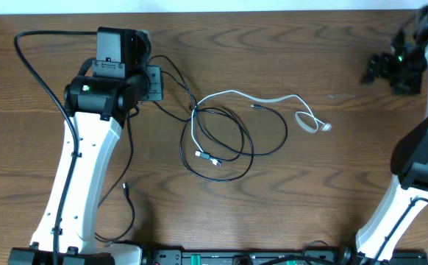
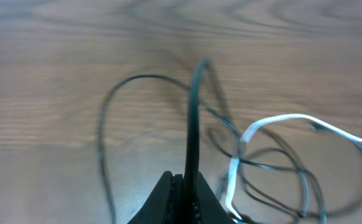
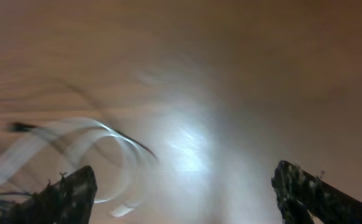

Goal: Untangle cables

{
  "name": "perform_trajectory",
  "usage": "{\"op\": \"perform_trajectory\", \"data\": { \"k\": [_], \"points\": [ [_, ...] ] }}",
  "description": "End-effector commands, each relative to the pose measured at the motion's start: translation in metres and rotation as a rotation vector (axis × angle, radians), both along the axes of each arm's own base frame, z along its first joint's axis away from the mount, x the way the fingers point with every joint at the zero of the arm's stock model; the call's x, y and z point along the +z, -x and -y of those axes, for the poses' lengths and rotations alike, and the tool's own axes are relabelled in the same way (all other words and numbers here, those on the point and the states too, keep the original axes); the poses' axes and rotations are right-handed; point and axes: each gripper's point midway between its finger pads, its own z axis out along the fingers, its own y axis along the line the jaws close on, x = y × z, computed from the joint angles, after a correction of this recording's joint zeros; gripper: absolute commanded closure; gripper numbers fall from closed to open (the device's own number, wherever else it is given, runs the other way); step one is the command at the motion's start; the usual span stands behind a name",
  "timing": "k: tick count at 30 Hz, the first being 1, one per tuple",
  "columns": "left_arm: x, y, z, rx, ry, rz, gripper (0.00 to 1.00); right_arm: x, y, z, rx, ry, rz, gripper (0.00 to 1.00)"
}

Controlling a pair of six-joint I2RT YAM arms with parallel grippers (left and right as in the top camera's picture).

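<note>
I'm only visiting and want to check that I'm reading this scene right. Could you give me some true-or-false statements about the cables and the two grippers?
1. The left gripper is shut on a black cable. True.
2. The right gripper holds the white cable. False: it is open and holds nothing.
3. The white cable lies well apart from the black cable. False: they cross each other.
4. The cables lie on a brown wooden table. True.

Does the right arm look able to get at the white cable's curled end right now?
Probably yes: the right gripper is open and empty, and only bare table lies between it and the white cable.
</note>
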Motion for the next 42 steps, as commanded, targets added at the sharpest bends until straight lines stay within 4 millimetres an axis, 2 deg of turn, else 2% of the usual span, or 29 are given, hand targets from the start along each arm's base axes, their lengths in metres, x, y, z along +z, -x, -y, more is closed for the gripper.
{"op": "perform_trajectory", "data": {
  "k": [1,5,11,16,20,24,29,33,38,42],
  "points": [
    [0.018,0.005,0.04,-0.268,0.109,0.05,0.92,0.047,-0.028,-0.068,0.224,-0.167,0.22,0.1],
    [0.03,0.012,0.056,-0.346,0.177,0.076,0.92,0.058,-0.049,-0.13,0.361,-0.216,0.333,0.1],
    [0.046,0.022,0.063,-0.382,0.216,0.11,0.93,0.058,-0.057,-0.223,0.556,-0.233,0.423,0.09],
    [0.06,0.03,0.064,-0.396,0.23,0.144,0.93,0.039,-0.051,-0.285,0.708,-0.294,0.446,0.09],
    [0.062,0.032,0.064,-0.386,0.238,0.147,0.92,0.019,-0.035,-0.333,0.834,-0.428,0.427,0.11],
    [0.062,0.032,0.064,-0.375,0.251,0.139,0.92,-0.003,-0.017,-0.36,0.912,-0.513,0.372,0.16],
    [0.062,0.032,0.065,-0.376,0.252,0.14,0.92,-0.013,0.01,-0.38,1.013,-0.603,0.326,0.23],
    [0.062,0.032,0.065,-0.376,0.252,0.14,0.93,-0.017,0.023,-0.386,1.068,-0.613,0.307,0.28],
    [0.062,0.032,0.065,-0.376,0.252,0.14,0.93,-0.02,0.028,-0.389,1.078,-0.615,0.294,0.37],
    [0.062,0.032,0.065,-0.376,0.252,0.139,0.92,-0.034,0.032,-0.392,1.085,-0.616,0.268,0.43]
  ]
}}
